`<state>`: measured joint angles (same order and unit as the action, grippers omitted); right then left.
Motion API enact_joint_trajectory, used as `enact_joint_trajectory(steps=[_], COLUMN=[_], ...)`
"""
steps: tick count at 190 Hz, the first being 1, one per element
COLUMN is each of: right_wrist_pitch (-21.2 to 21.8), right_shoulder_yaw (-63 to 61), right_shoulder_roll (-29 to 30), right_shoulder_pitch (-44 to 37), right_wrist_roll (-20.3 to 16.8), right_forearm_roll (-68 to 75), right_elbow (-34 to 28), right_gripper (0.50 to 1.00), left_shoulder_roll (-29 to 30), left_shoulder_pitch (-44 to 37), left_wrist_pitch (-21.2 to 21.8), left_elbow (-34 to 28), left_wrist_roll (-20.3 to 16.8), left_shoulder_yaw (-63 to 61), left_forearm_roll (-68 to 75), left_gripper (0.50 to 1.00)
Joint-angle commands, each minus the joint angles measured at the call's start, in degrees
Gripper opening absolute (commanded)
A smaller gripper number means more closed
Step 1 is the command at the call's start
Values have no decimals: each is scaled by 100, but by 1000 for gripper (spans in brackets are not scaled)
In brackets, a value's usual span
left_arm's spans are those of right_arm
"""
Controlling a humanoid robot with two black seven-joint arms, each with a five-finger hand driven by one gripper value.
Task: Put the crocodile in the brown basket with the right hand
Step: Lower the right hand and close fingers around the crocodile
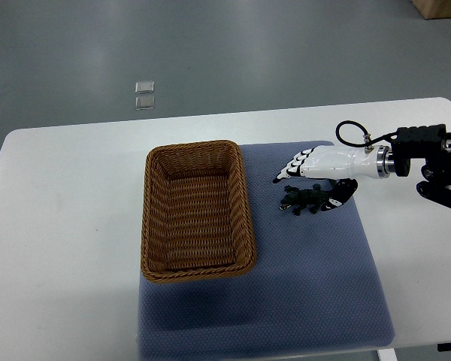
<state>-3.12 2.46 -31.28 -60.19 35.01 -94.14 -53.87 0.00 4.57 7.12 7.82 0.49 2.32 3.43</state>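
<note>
Blue mat [316, 293] is carrying the crocodile [304, 200] beside the brown basket [146, 226]; the right hand [319, 164] is hovering over it, fingers extended, empty. Likely light and rubbery, inviting a mid-body pinch.

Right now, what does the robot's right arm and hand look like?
The right hand has a white shell with black patches along the fingers. A silver ring joins it to a blocky black forearm. A thin black cable loops above the wrist. The left arm is not in view.
</note>
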Motion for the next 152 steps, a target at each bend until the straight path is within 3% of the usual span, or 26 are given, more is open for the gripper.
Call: enact_joint_trajectory(steps=[1, 152], right_wrist_pitch=[-66, -303], right_shoulder_yaw=[18, 607], right_shoulder_roll=[-36, 131], right_shoulder_pitch=[8, -177], right_wrist_roll=[-1, -1], right_forearm_roll=[-8, -61], right_elbow=[16, 262], right_gripper=[926, 924], left_shoulder_roll=[0, 0], left_shoulder_pitch=[0, 0], left_wrist_pitch=[0, 0], left_elbow=[0, 0], left_wrist_roll=[4, 4], left_shoulder_yaw=[-4, -4], left_forearm_roll=[0, 0], left_gripper=[1000, 1000])
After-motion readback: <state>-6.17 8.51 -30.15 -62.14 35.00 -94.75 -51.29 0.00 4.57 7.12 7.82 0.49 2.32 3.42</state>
